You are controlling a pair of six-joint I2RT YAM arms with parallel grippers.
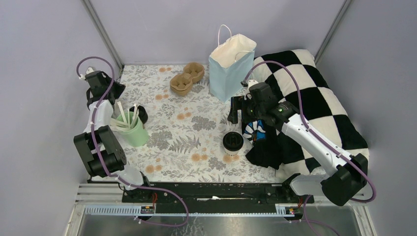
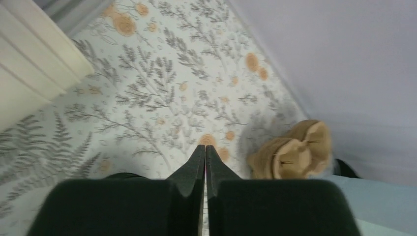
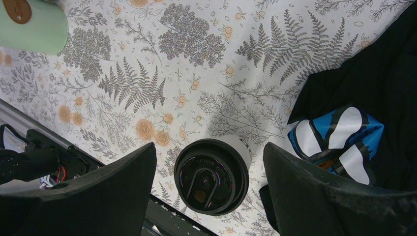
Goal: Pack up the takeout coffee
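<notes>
One takeout coffee cup (image 1: 232,142), white paper with a round black lid, stands on the floral tabletop near the centre right. My right gripper (image 1: 239,116) hovers above it, open. In the right wrist view the cup (image 3: 212,175) sits between the two wide-apart fingers of the right gripper (image 3: 210,150), and neither finger touches it. A second black-lidded cup (image 1: 140,114) stands behind the mint-green cup (image 1: 133,130). The blue paper bag (image 1: 231,67) stands upright and open at the back. My left gripper (image 1: 117,89), seen from its wrist as left gripper (image 2: 205,148), is shut on nothing at the far left.
A brown cardboard cup carrier (image 1: 187,78) lies left of the bag, carrier (image 2: 291,155) ahead-right of the left gripper. A black cloth with a blue-and-white item (image 1: 256,131) lies right of the cup, against a black-and-white checked cushion (image 1: 314,98). White sticks stand in the mint-green cup.
</notes>
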